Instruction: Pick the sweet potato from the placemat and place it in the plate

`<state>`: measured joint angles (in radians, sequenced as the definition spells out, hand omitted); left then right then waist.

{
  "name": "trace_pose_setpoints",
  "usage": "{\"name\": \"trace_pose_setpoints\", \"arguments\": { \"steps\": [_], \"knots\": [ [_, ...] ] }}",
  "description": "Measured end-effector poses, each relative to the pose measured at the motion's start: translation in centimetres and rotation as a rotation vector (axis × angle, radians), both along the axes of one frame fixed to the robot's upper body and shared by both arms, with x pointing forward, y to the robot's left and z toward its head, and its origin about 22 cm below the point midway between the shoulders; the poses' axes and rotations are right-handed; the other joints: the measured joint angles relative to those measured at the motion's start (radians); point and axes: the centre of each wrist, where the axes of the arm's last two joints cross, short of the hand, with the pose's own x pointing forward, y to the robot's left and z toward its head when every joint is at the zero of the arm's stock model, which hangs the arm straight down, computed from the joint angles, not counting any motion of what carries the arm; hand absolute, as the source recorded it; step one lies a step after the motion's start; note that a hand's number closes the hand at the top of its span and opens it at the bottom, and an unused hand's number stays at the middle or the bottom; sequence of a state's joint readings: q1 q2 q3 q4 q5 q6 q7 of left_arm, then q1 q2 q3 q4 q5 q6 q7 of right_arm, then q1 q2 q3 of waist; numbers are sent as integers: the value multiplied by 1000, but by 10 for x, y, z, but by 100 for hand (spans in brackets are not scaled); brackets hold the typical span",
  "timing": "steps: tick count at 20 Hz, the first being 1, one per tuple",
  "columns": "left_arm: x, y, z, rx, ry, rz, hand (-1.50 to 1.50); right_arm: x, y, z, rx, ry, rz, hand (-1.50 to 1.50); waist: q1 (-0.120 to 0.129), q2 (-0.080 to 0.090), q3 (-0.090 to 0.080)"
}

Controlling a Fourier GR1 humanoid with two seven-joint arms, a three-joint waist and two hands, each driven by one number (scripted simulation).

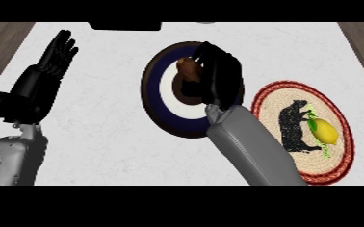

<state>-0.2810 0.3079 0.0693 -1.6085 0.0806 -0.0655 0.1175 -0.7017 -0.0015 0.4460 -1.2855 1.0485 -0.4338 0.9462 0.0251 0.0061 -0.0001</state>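
Right black hand (217, 77) curls round the brown sweet potato (188, 68) above the round dark-rimmed plate (153, 84), mid-counter; placing step under way; next, likely lower and release. Left hand (53, 60) spread, resting near the counter's left edge

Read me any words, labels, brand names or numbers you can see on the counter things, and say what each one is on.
None: no readable text anywhere.
The placemat carries only a black animal silhouette, no lettering.
The plate has plain rings, no lettering.
The lemon and the sweet potato are unmarked.
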Motion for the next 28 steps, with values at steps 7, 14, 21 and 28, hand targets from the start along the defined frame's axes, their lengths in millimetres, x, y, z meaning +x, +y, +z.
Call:
{"name": "trace_pose_setpoints", "arguments": {
  "steps": [7, 14, 21, 28],
  "knots": [
    [8, -10, -2, -3, -6, -12, 0, 41, 1, -15, 107, 54, -29, -150, 15, 5, 0],
    [8, -14, 2, -2, -11, -32, 0, 54, 4, -21, 253, -27, 20, -150, 28, 8, 1],
    [6, -10, 1, -2, 0, -22, 0, 55, 2, -10, 433, -207, 24, -150, 20, 5, 1],
    [-4, 2, -1, -6, 7, 16, 0, 36, -23, -14, 612, -309, -3, -150, -13, -5, 1]
  ]
}}
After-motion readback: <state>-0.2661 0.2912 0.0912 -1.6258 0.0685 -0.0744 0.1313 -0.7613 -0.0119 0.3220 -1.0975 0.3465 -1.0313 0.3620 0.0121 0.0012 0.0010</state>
